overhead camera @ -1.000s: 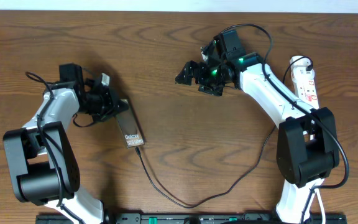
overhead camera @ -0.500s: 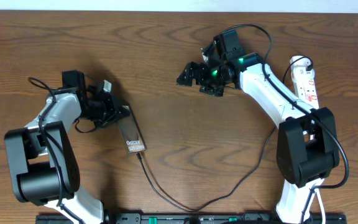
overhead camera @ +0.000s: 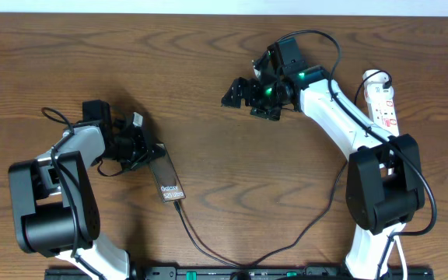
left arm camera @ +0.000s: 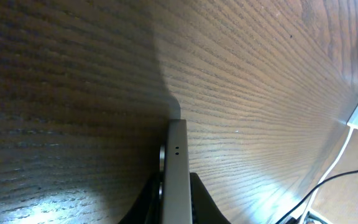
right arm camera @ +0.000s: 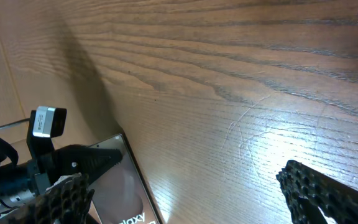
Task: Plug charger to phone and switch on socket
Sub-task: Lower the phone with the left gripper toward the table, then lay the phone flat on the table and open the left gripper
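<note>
The only thing taking anything in is the phone [overhead camera: 168, 179]; the charger [overhead camera: 197, 241] meets its lower short edge with its slim tip, though no view shows how deeply that tip sits; from there the black cable loops along the near side of the table [overhead camera: 224, 171] and rises behind the right arm. The phone lies flat left of centre, screen up with its white lettering readable; the left gripper [overhead camera: 148, 149] is clamped on its upper end. The socket [overhead camera: 383, 99] lies at the far right edge, just beside the right arm, well apart from the phone. The overhead view best shows the socket and the cable's run. The left wrist view shows the grip closely; the phone [left arm camera: 176, 162] stands edge-on there, pinched between the dark fingers [left arm camera: 143, 202] of the left gripper [left arm camera: 174, 199]. The right wrist view shows the right gripper [right arm camera: 182, 186] spread wide and holding nothing, its ribbed fingers [right arm camera: 316, 190] far apart above bare wood; it also catches the phone [right arm camera: 126, 186] and the left gripper [right arm camera: 73, 163] from across the table. From above, the right gripper [overhead camera: 247, 101] hangs over the far middle of the table. Counted: one phone, one charger, one socket, two grippers.
</note>
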Robot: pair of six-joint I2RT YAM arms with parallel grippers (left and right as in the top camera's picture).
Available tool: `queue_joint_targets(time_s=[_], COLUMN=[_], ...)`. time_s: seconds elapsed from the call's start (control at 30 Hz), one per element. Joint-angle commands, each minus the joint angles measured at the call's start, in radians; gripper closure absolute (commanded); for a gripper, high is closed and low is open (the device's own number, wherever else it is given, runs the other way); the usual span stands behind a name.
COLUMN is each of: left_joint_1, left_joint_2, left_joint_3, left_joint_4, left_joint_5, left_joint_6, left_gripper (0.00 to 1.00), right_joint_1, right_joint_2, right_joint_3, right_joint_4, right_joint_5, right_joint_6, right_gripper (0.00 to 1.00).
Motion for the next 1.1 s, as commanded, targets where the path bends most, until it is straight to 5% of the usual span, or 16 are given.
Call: queue_joint_targets(time_s=[0.0,1.07], left_joint_1=[-0.004,-0.004], left_joint_2=[-0.001,-0.001], left_joint_3=[-0.004,-0.014], left_joint_4=[-0.002,-0.002], left_joint_5=[0.013,0.013], left_joint_6=[0.010,0.010], left_gripper=[0.92,0.68], right_joint_1=[-0.005,-0.005], right_joint_2=[-0.036,-0.036], right_joint_3=[0.006,0.006], right_joint_4=[-0.002,-0.005], right_joint_5=[0.005,0.012], right_joint_6=[-0.013,-0.013], right_gripper=[0.04,0.04])
